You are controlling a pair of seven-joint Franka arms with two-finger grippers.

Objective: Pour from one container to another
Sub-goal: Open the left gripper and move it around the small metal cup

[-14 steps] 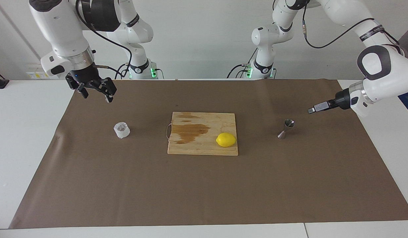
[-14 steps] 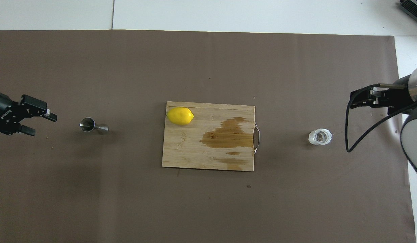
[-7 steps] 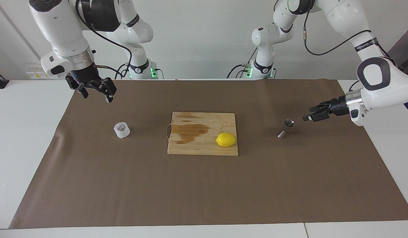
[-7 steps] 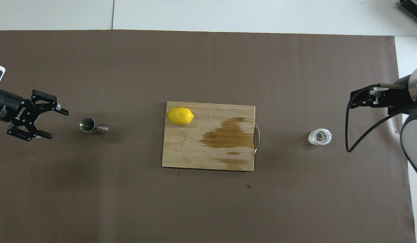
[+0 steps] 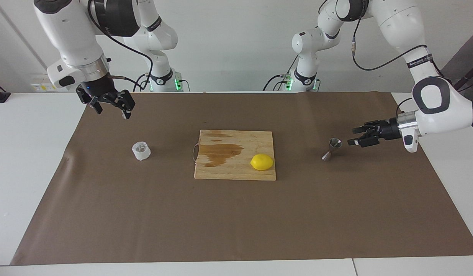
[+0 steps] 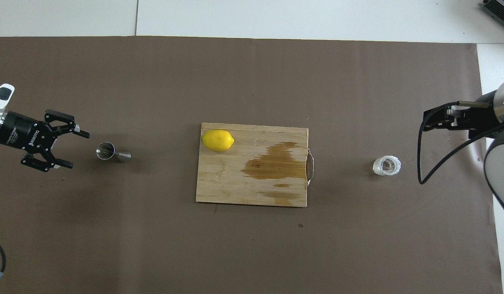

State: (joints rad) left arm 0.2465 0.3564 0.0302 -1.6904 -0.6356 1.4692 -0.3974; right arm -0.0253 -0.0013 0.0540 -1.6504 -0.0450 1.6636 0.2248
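The small white crinkled cup (image 5: 141,151) stands on the brown mat toward the right arm's end, and shows from above in the overhead view (image 6: 386,165). The steel hourglass jigger (image 5: 332,148) stands upright toward the left arm's end (image 6: 109,151). My left gripper (image 5: 353,137) is open and empty, held slanting down above the jigger's height just beside it, a short gap away; it also shows in the overhead view (image 6: 77,149). My right gripper (image 5: 112,109) is open and empty, raised over the mat near the cup (image 6: 429,122); that arm waits.
A wooden cutting board (image 5: 228,168) with a dark wet stain lies at the middle of the mat (image 6: 235,179). A yellow lemon (image 5: 262,162) sits on the board's end toward the jigger (image 6: 218,140). The brown mat (image 5: 221,222) covers the white table.
My left gripper has come down and moved toward the jigger, turning so its open fingers face it. The right arm, cup, jigger and lemon have not moved.
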